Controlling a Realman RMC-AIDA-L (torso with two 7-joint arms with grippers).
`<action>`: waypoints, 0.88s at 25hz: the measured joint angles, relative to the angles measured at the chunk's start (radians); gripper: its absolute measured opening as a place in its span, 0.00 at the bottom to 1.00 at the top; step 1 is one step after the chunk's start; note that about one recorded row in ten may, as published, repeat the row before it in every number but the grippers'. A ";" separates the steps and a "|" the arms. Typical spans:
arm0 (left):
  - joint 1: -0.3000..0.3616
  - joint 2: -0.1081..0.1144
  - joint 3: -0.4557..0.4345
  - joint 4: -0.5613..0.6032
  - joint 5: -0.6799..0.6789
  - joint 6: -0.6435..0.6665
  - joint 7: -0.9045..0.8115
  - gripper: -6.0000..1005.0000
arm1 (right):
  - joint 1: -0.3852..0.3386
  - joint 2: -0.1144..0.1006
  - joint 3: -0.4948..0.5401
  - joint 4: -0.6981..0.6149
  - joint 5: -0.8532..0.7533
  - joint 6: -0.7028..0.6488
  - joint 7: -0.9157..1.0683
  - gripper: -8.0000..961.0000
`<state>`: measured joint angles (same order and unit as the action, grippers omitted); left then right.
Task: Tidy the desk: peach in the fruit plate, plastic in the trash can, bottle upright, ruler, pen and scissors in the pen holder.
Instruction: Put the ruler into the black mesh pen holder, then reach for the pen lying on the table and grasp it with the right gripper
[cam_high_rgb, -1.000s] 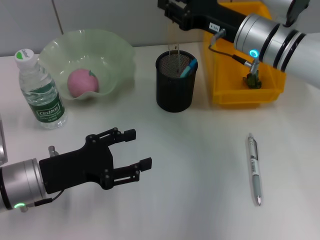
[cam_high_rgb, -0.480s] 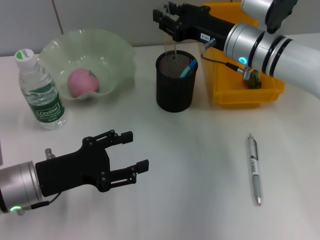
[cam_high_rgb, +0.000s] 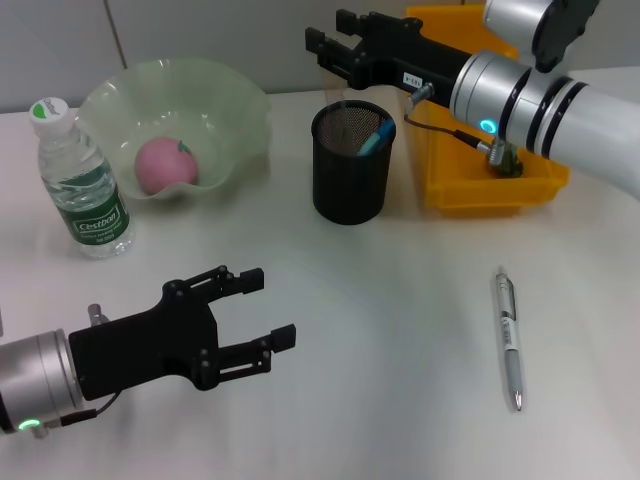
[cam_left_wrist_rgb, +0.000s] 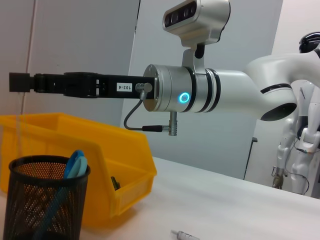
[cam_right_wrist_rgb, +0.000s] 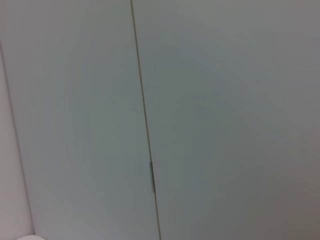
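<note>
"103-4" tag on right gripper (cam_left_wrist_rgb: 20, 82), "C'estbon" label on bottle (cam_high_rgb: 82, 185)

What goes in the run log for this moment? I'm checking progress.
right gripper: open above pen holder | left gripper: open, idle | pen: lying on desk | peach: in fruit plate | bottle: upright

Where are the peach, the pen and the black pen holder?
peach (cam_high_rgb: 165, 165), head view, its pink middle.
pen (cam_high_rgb: 509, 338), head view, mid-barrel.
pen holder (cam_high_rgb: 349, 180), head view, front mesh wall.
</note>
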<state>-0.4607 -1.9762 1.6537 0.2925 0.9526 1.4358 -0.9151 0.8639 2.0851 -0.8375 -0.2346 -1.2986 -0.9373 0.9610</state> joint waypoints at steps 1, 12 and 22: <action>0.000 0.000 0.000 0.000 0.000 0.000 0.000 0.80 | -0.001 0.000 -0.003 0.000 0.000 -0.002 0.001 0.42; 0.007 -0.006 0.004 -0.004 0.000 -0.001 0.005 0.80 | -0.020 -0.001 -0.012 -0.005 -0.001 -0.034 0.020 0.66; 0.015 -0.009 0.009 -0.002 0.000 -0.003 0.009 0.80 | -0.189 -0.004 -0.154 -0.245 -0.002 -0.202 0.300 0.66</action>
<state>-0.4460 -1.9848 1.6627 0.2901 0.9525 1.4326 -0.9057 0.6745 2.0813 -0.9915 -0.4791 -1.3010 -1.1397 1.2611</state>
